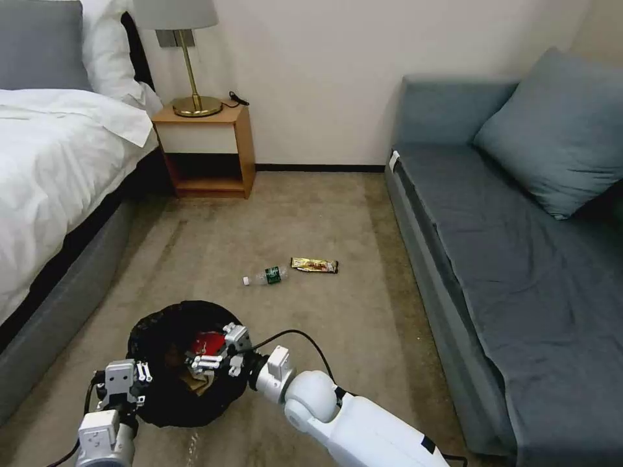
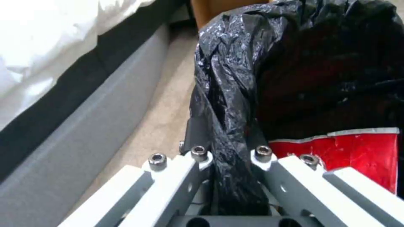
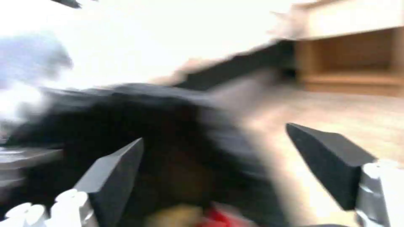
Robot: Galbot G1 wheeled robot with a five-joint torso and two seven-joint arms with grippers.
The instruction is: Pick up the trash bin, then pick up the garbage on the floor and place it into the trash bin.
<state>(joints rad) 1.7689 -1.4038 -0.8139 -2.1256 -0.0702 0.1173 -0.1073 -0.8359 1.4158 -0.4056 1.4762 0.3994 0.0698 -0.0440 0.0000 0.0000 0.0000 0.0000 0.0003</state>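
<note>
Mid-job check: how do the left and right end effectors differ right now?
The left end effector is clamped on the black-bagged rim of the trash bin, while the right end effector is open and holds nothing. The left sits at the bin's near-left edge; the right hangs over the bin's mouth, above the red-and-white packet inside. Both are at the bin, well above the carpet.

Right wrist view motion-blurred; trash bin (image 3: 168, 126) smeared. Left claw (image 1: 139, 383) tips hidden behind bag.
</note>
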